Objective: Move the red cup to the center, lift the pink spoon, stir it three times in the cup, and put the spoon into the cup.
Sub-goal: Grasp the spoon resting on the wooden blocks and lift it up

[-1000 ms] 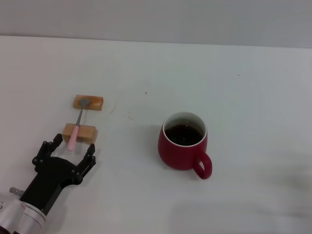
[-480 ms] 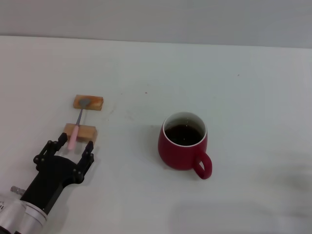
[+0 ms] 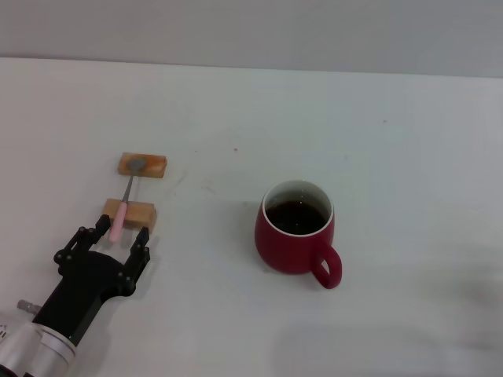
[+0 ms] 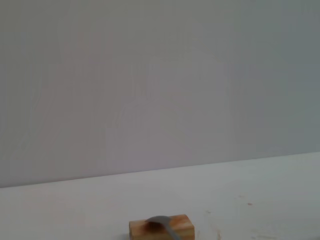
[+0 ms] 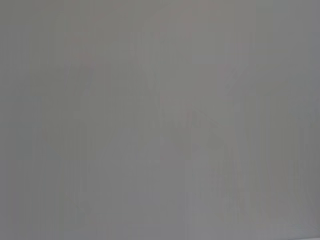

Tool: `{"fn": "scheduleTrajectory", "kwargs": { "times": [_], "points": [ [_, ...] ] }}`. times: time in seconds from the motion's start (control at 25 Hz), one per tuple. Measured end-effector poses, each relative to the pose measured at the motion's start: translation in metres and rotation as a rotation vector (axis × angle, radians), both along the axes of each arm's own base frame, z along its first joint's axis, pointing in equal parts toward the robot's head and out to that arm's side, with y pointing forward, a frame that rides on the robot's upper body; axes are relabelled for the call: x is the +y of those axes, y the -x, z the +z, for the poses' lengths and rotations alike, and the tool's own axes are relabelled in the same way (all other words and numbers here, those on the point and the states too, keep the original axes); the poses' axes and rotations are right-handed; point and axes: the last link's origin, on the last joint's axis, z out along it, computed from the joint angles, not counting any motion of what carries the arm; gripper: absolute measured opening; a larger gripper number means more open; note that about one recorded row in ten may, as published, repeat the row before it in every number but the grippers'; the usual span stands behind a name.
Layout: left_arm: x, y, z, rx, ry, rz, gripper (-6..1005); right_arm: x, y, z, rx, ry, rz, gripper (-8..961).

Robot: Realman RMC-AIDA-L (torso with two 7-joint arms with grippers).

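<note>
The round dark-red ceramic cup (image 3: 296,229) with dark drink inside sits near the middle of the white table (image 3: 393,157), so I think the first job is done. The small spoon with the pale pink handle (image 3: 124,206) is not lifted yet. It lies well to the left of the cup, across two small tan wooden blocks (image 3: 128,213) (its grey bowl rests on the farther block (image 4: 161,228)). The black left gripper (image 3: 109,237) sits just beside the nearer block, on the side away from the farther block. Its fingers are part open, one on each side of the pink handle end, holding nothing. Lifting, stirring three times and dropping the spoon in are all left. Nothing stands between spoon and cup. The right gripper is not in view.
</note>
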Motion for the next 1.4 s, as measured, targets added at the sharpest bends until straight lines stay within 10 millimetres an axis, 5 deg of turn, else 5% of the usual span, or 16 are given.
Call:
{"fn": "scheduleTrajectory", "kwargs": {
  "times": [0.88, 1.4],
  "points": [
    [-0.0005, 0.0013, 0.0009, -0.001, -0.006, 0.007, 603, -0.0006, -0.0006, 0.0001, -0.002, 0.001, -0.002, -1],
    [0.0034, 0.0039, 0.0042, -0.005, -0.023, 0.027, 256, -0.0006, -0.0008, -0.0001, -0.001, 0.002, -0.003, -1]
  ]
}}
